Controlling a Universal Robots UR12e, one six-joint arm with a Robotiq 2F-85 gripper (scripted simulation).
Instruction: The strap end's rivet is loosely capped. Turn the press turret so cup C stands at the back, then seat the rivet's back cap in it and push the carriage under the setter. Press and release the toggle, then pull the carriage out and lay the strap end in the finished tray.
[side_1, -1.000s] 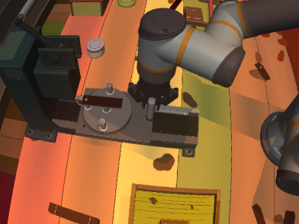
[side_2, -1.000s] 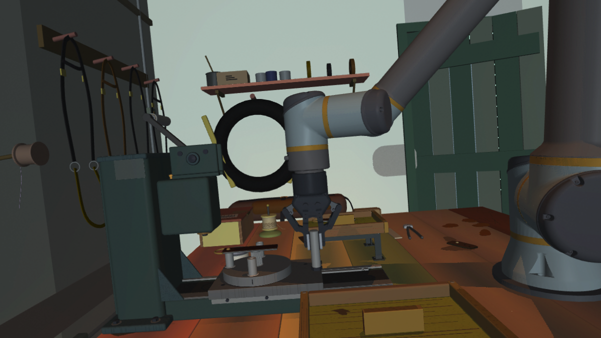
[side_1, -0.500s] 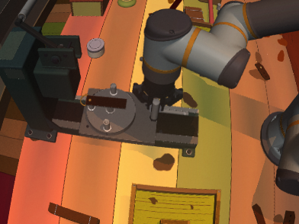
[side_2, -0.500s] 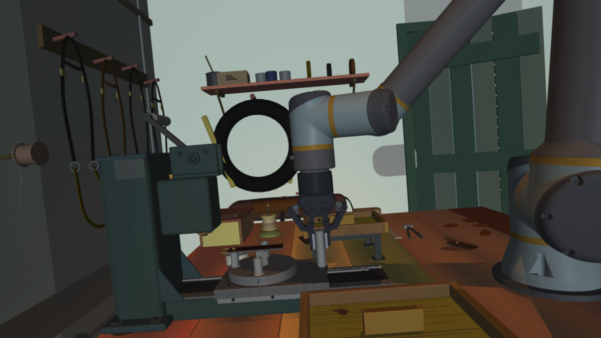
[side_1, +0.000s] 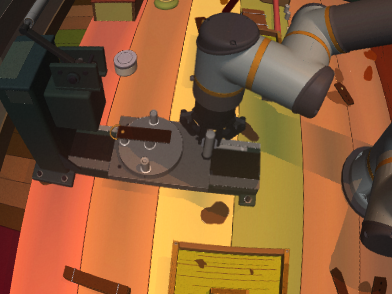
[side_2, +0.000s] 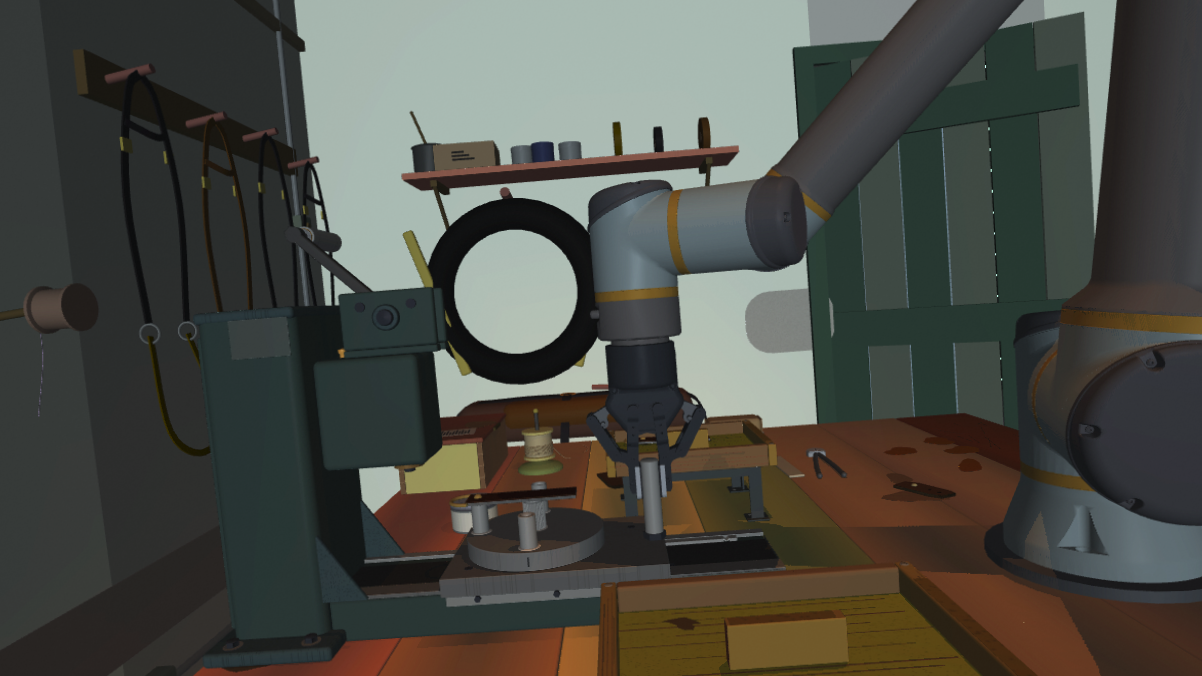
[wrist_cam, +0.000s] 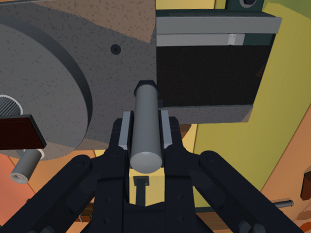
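On the press bed in the middle of the bench, the grey carriage (side_1: 150, 165) sits on its rail, out from under the dark green setter head (side_1: 75, 102). Its round turret (side_1: 148, 151) (side_2: 535, 542) carries three upright cups. The dark brown strap end (side_1: 145, 134) (side_2: 525, 496) (wrist_cam: 18, 131) lies across the turret with its brass rivet end on the cup toward the press. The carriage's upright grey handle post (side_1: 209, 142) (side_2: 651, 496) (wrist_cam: 145, 128) is clamped in my gripper (side_1: 212, 127) (side_2: 649, 475) (wrist_cam: 145, 130) at the carriage's outer end.
Behind the press hang straps, a black ring and a shelf of tins. The toggle lever (side_2: 324, 256) slants up from the press top. The yellow finished tray (side_1: 230, 270) (side_2: 782, 626) lies in front of the rail; another tray (side_2: 698, 446), a thread spool (side_2: 539, 447) and scraps lie around.
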